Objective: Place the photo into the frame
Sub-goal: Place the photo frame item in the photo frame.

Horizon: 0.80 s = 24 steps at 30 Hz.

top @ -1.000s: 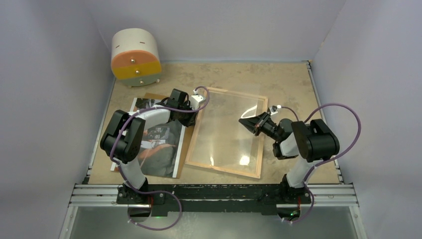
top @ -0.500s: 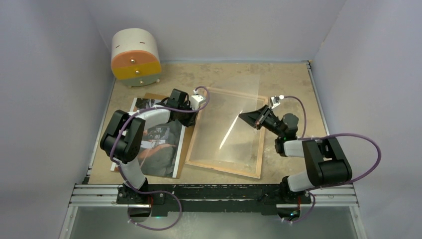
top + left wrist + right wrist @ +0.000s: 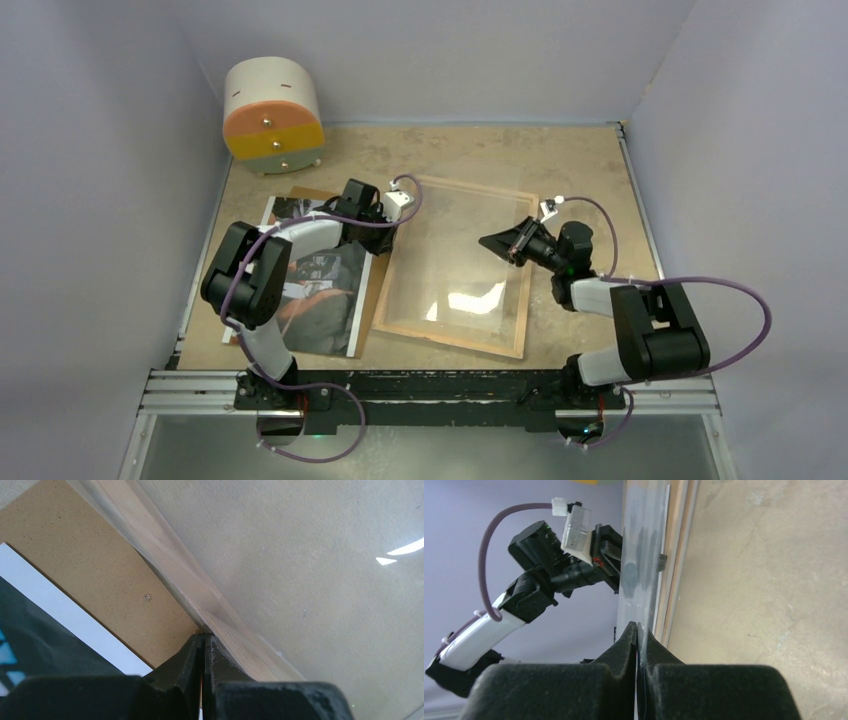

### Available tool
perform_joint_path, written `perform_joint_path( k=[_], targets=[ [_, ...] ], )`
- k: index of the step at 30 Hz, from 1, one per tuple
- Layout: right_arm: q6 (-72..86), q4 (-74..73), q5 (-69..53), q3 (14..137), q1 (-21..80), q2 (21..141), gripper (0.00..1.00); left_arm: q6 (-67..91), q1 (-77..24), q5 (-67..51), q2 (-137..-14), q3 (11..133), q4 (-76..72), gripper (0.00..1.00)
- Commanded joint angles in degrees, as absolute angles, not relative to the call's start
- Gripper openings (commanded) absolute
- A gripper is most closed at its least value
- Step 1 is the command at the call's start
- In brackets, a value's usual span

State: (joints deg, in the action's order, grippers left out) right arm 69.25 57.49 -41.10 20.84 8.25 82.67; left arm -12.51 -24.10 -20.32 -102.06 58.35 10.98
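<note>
No text, label, brand, number or sign can be read in any of the views
</note>
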Motion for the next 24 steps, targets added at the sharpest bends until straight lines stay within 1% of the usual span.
perform_joint_path(
  k=[1,3,6,24],
  targets=[
    [62.8,46.2,-38.4,21.7,8.9,77.6,0.0,-13.3,-25.2,-21.4,-101.5,57.0,13.0,0.0],
    [60.5,40.6,-37.1,22.0,8.9,75.6,0.0,-13.4,-25.2,-21.4,-101.4,57.0,13.0,0.0],
    [59.2,37.7,-36.1,21.8,8.6,73.8,0.0,-13.5,-25.2,-21.4,-101.3,57.2,13.1,0.0],
    [51.9,26.6,-30.3,20.3,6.4,68.8,0.0,-13.2,-25.3,-21.6,-101.8,57.7,13.4,0.0]
  ],
)
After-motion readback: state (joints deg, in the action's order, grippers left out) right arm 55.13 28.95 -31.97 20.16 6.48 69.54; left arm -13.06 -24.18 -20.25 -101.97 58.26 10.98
